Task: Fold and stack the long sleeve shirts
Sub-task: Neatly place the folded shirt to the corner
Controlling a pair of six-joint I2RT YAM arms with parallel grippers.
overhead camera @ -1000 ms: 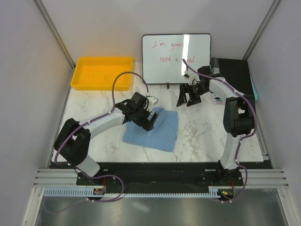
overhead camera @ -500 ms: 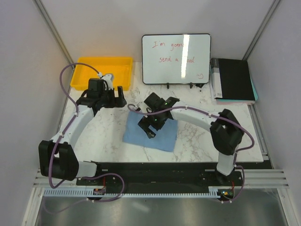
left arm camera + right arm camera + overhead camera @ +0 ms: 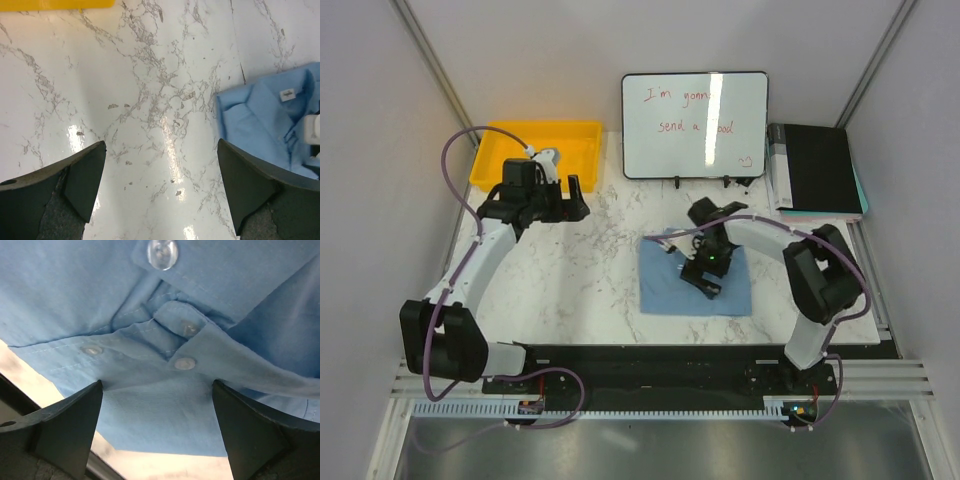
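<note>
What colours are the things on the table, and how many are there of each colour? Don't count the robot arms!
Blue: 1, the light blue folded cloth shirt
Yellow: 1, the yellow plastic tray
White: 1, the white rectangular whiteboard with red writing
Black: 1, the black flat book or folder
Total: 4

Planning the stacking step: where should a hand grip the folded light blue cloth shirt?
On the folded light blue cloth shirt, probably the left edge, coming in from the left: it lies flat with that edge exposed, while the open right hand covers its middle.
</note>
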